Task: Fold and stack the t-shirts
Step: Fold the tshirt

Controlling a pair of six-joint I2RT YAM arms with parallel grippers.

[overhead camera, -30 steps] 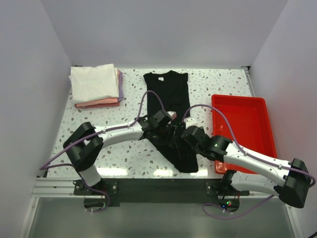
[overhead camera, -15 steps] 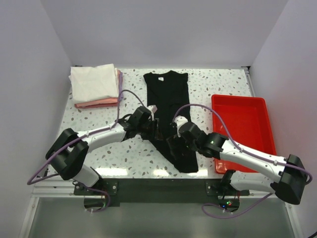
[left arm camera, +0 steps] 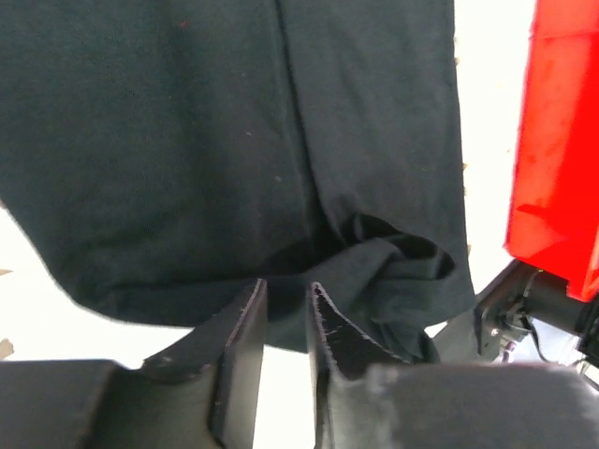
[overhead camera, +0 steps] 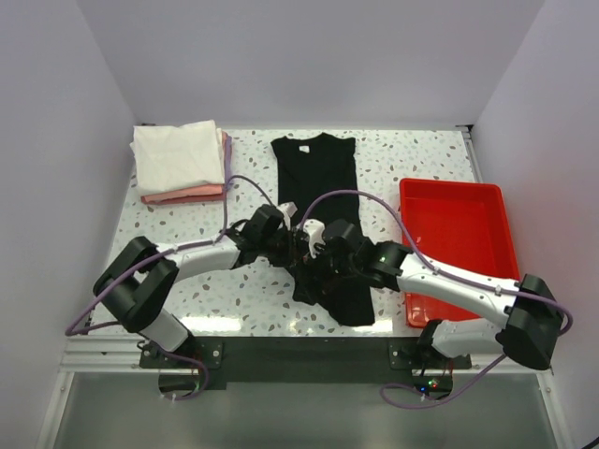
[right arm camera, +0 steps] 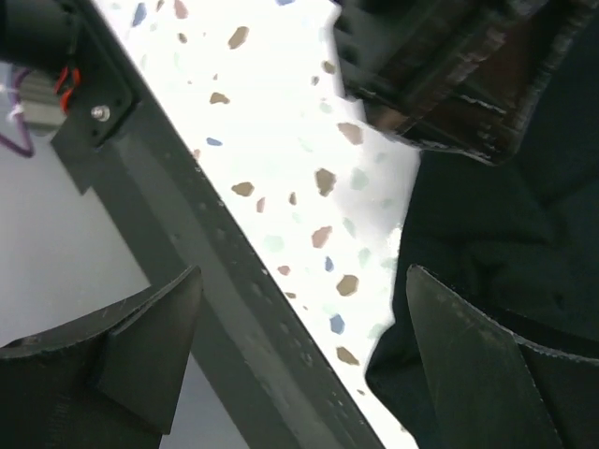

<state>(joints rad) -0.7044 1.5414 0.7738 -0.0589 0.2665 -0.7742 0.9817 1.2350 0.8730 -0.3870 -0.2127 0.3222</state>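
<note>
The black t-shirt point(overhead camera: 318, 173) lies lengthwise on the speckled table, collar at the far end, its near part rumpled point(left arm camera: 393, 253). Both grippers meet over that near left part. My left gripper point(overhead camera: 298, 245) point(left arm camera: 284, 288) is low at the shirt's hem, its jaws a narrow gap apart with bare table showing between them and no cloth pinched. My right gripper point(overhead camera: 316, 265) point(right arm camera: 304, 281) stands wide open, one finger over the black cloth point(right arm camera: 524, 234), the other over the table's near edge. Folded white, pink and lavender t-shirts point(overhead camera: 180, 161) are stacked at the far left.
A red tray point(overhead camera: 459, 245) point(left arm camera: 562, 140) sits to the right of the black shirt. The table's dark front rail point(right arm camera: 187, 215) runs just below my right gripper. Purple cables loop over both arms.
My right gripper has moved left across the shirt's near part. My left gripper drew back left, then came in again to the hem, and its jaws have narrowed.
</note>
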